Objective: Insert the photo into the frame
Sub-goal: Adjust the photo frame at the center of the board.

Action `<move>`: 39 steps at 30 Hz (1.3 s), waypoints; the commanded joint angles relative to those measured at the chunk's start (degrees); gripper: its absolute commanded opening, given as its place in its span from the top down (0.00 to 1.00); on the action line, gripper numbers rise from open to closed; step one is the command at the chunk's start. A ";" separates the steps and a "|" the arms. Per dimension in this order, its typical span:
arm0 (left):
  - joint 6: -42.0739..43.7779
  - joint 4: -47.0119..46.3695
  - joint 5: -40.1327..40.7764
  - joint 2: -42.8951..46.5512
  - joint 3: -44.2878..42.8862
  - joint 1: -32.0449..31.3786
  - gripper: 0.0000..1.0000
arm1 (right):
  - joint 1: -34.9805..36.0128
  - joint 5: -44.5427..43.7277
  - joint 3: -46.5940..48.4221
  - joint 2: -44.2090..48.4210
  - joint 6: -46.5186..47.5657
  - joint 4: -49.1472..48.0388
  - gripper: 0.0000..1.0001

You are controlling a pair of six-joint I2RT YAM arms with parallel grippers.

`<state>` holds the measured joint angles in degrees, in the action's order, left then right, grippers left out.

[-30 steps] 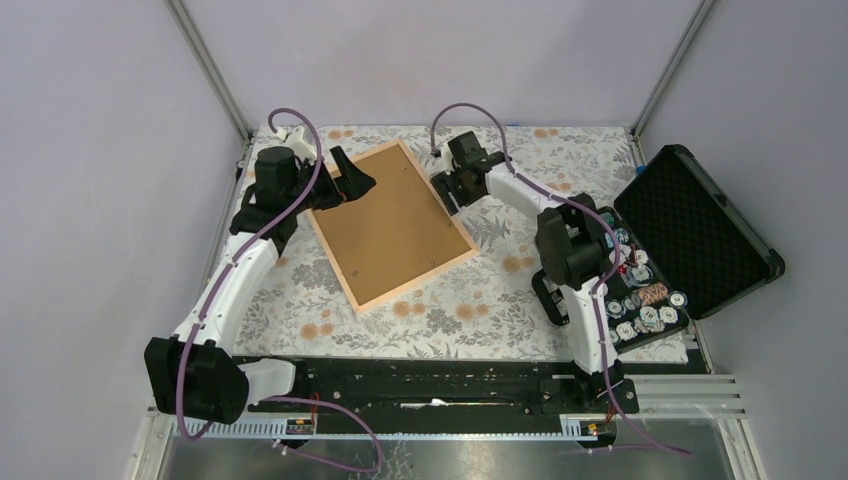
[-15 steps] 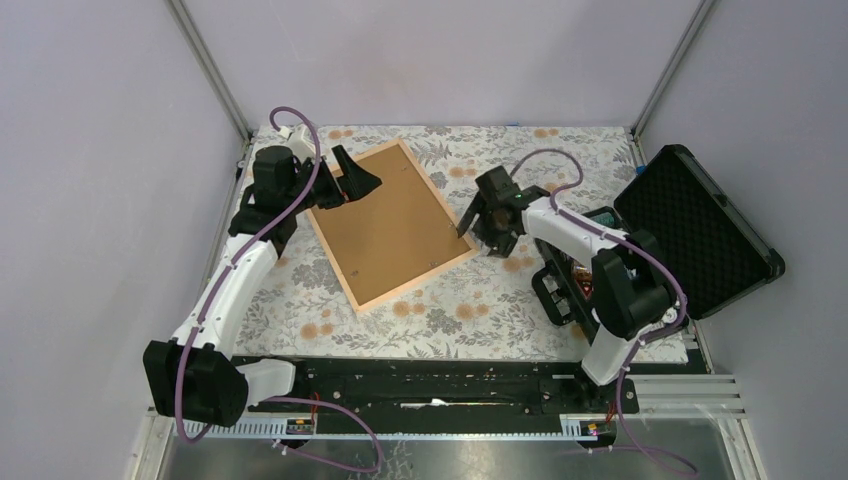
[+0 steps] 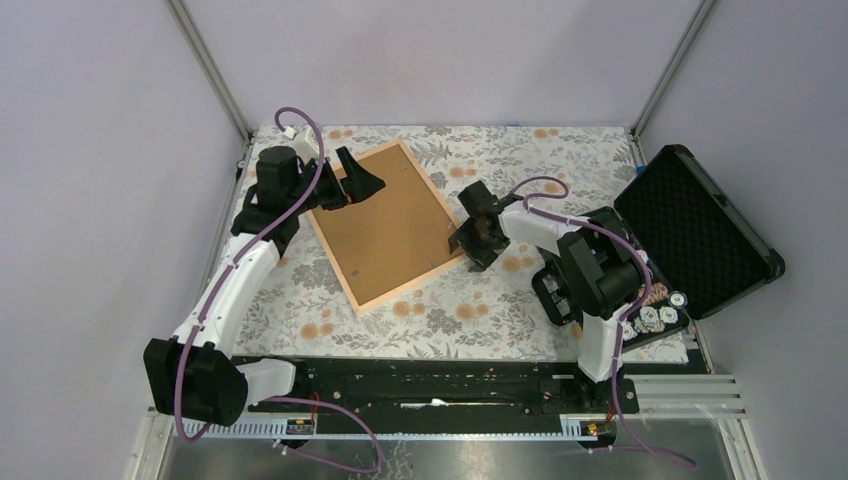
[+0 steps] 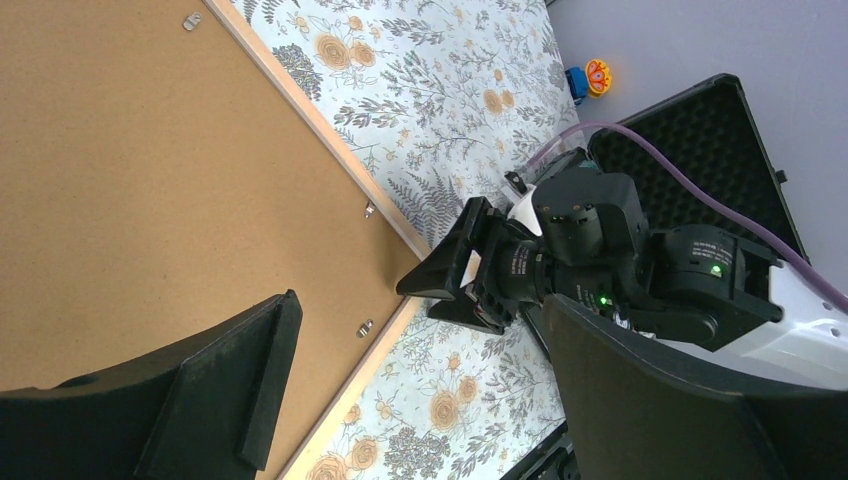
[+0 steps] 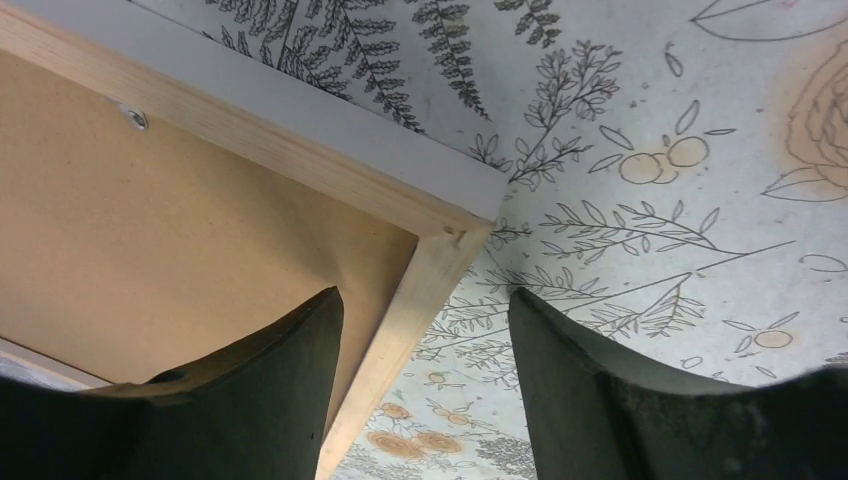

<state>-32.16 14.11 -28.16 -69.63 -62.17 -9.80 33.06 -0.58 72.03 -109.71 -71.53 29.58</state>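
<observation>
Frame (image 3: pixel 400 285) unmoved; right jaws, spread, have shifted nearer and now straddle its near-right corner. Long axis runs far-left to near-right, photo (image 3: pixel 385 225) back up. Left jaws spread wide.

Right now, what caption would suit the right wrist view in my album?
Open right hand straddling a corner of the light wood frame, photo lying brown back up, on flowered cloth.

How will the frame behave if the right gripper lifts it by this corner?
Probably stiff: the frame shows straight, squarely joined wooden rails. Likely light but awkward: wide and flat, it may twist in the right gripper at one corner. The photo, brown back up, might shift; only small tabs show along its edge.
</observation>
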 commanded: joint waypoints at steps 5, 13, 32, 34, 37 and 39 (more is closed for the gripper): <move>0.93 -1.20 -0.05 -0.02 -1.15 -0.22 0.01 | 0.17 -7.08 2.92 -4.41 1.19 1.10 0.58; 0.89 -1.18 -0.17 -0.21 -1.21 -0.36 0.01 | -7.78 -3.58 4.27 -8.37 19.56 -2.29 0.94; 1.14 -0.90 -0.33 -1.53 -1.33 -0.60 0.01 | -15.80 8.41 22.20 -12.36 47.78 7.81 0.44; 0.94 -0.64 -1.02 -2.05 -1.53 -0.36 0.01 | -15.10 11.43 17.90 -10.68 43.77 4.97 0.42; 0.42 -1.34 -2.07 -2.38 -1.36 -0.39 0.01 | -13.20 11.61 16.18 -10.00 40.27 4.08 0.35; 0.13 -1.52 -2.51 -2.62 -1.26 -0.39 0.01 | -11.82 10.27 15.80 -9.61 39.40 3.43 0.28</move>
<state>-31.81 14.28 -28.56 -71.96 -62.17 -10.35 17.78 8.60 89.67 -121.51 -28.99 31.81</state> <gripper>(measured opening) 0.988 0.659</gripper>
